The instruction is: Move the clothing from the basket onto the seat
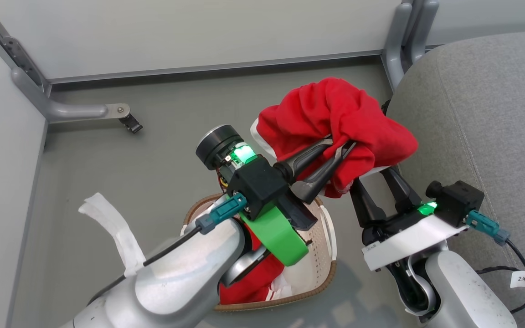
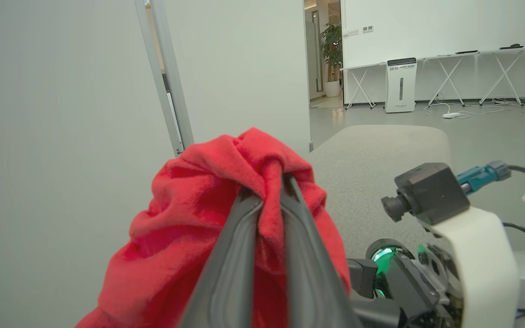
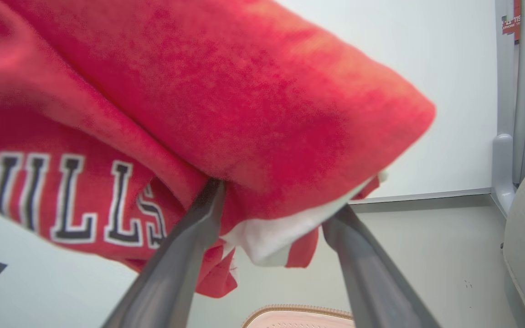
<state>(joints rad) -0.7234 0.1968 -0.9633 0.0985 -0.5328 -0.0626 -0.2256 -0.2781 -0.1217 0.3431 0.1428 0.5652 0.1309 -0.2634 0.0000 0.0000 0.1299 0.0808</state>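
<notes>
A bunched red garment with white trim hangs in the air between the basket and the seat. My left gripper is shut on a fold of it, and the pinch shows clearly in the left wrist view. My right gripper stands open just below the garment, its fingertips hidden under the cloth. In the right wrist view the garment drapes over both spread fingers and shows white-edged lettering. The cream basket sits below my left arm with more red clothing inside. To the right lies the grey seat.
Pale partition walls close off the back and left. Their grey metal feet and a post stand on the floor. A white cloth strip hangs by my left forearm. Beyond the seat stand folding tables and a white appliance.
</notes>
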